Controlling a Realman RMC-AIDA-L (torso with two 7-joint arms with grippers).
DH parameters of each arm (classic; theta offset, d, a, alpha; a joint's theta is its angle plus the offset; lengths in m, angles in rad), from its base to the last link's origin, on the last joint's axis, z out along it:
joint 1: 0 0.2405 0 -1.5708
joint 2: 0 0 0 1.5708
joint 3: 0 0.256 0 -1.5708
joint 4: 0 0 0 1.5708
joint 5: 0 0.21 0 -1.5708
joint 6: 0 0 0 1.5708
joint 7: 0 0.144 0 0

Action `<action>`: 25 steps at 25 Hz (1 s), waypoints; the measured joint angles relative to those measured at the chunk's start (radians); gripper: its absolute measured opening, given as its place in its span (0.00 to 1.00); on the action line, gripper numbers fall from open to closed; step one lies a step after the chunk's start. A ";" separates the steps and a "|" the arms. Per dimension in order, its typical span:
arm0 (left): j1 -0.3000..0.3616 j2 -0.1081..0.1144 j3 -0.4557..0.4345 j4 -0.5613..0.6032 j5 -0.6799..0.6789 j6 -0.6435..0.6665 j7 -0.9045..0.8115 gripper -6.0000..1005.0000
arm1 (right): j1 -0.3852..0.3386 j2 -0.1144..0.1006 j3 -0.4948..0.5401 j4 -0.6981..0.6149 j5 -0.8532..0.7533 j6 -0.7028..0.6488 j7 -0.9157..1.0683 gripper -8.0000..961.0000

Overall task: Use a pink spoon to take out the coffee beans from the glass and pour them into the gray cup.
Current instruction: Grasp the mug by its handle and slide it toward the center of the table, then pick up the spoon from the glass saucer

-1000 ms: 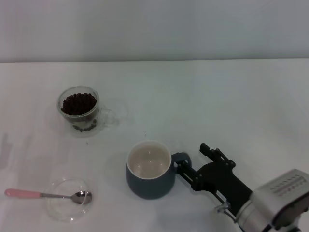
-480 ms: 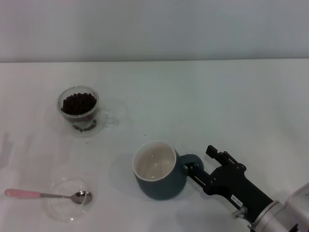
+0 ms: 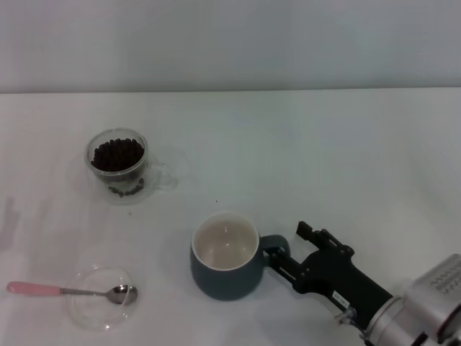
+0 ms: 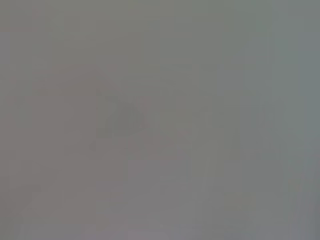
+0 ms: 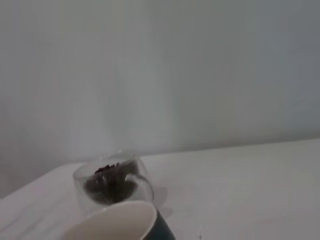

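The gray cup (image 3: 223, 277) stands at the front middle of the white table, its cream inside bare. My right gripper (image 3: 278, 255) reaches in from the front right and is open at the cup's handle. The glass (image 3: 119, 171) with the coffee beans (image 3: 117, 153) stands at the back left. The pink spoon (image 3: 43, 289) lies at the front left, its metal bowl resting in a flat clear dish (image 3: 97, 311). The right wrist view shows the cup's rim (image 5: 117, 225) close by and the glass (image 5: 112, 182) with beans (image 5: 106, 171) beyond it. My left gripper is out of view.
The white table (image 3: 324, 158) runs back to a pale wall. The left wrist view is an even grey blur with nothing to make out.
The gray cup slid to the right and then back to the left with my right gripper. The glass and the spoon have not moved.
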 joint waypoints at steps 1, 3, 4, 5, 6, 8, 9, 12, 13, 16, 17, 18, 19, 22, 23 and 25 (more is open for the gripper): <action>0.000 0.000 0.000 0.000 0.000 0.000 0.000 0.77 | 0.005 0.000 -0.002 0.000 0.000 0.008 0.001 0.81; 0.000 0.000 0.000 0.000 0.000 0.000 0.000 0.77 | 0.012 0.000 -0.012 0.000 0.000 0.016 0.009 0.81; 0.000 0.000 0.000 0.000 0.000 0.000 0.000 0.77 | 0.016 -0.004 -0.026 -0.001 0.000 0.015 0.021 0.81; 0.000 0.000 0.000 0.000 0.000 0.000 0.000 0.77 | 0.020 -0.007 -0.039 -0.002 0.000 0.014 0.034 0.81; 0.000 0.000 0.000 0.000 0.000 0.000 0.000 0.77 | 0.025 -0.011 -0.056 -0.006 0.000 0.012 0.057 0.81; 0.000 0.000 0.000 0.000 0.000 -0.004 0.000 0.77 | 0.036 -0.016 -0.097 -0.023 0.000 0.007 0.112 0.81; 0.000 0.000 0.000 0.000 0.000 -0.004 0.000 0.77 | 0.041 -0.017 -0.116 -0.035 0.000 0.001 0.137 0.81; 0.001 0.000 0.000 0.000 0.000 -0.011 0.000 0.77 | 0.045 -0.015 -0.179 -0.079 0.000 -0.055 0.213 0.81; 0.001 0.000 0.000 0.000 0.000 -0.011 0.000 0.77 | 0.043 -0.013 -0.201 -0.095 0.000 -0.081 0.235 0.81; 0.001 0.000 0.000 0.000 0.000 -0.011 0.000 0.77 | 0.043 -0.013 -0.268 -0.129 0.005 -0.137 0.298 0.81; 0.002 0.000 0.000 0.000 0.000 -0.011 0.000 0.77 | 0.046 -0.017 -0.295 -0.139 0.006 -0.147 0.326 0.81; 0.003 0.000 0.000 0.000 0.000 -0.011 0.000 0.77 | 0.047 -0.021 -0.319 -0.151 0.008 -0.158 0.352 0.81; 0.003 0.000 0.000 0.000 0.000 -0.011 0.000 0.77 | 0.046 -0.025 -0.339 -0.161 0.009 -0.169 0.376 0.81; 0.005 0.000 0.000 0.000 -0.002 -0.011 0.000 0.77 | 0.019 -0.030 -0.388 -0.231 0.012 -0.246 0.446 0.80; 0.007 0.000 0.000 0.000 -0.003 -0.011 0.000 0.77 | 0.002 -0.027 -0.393 -0.268 0.012 -0.282 0.472 0.80; 0.014 0.000 0.000 0.000 -0.005 -0.011 0.000 0.77 | -0.042 -0.017 -0.394 -0.354 0.018 -0.352 0.515 0.80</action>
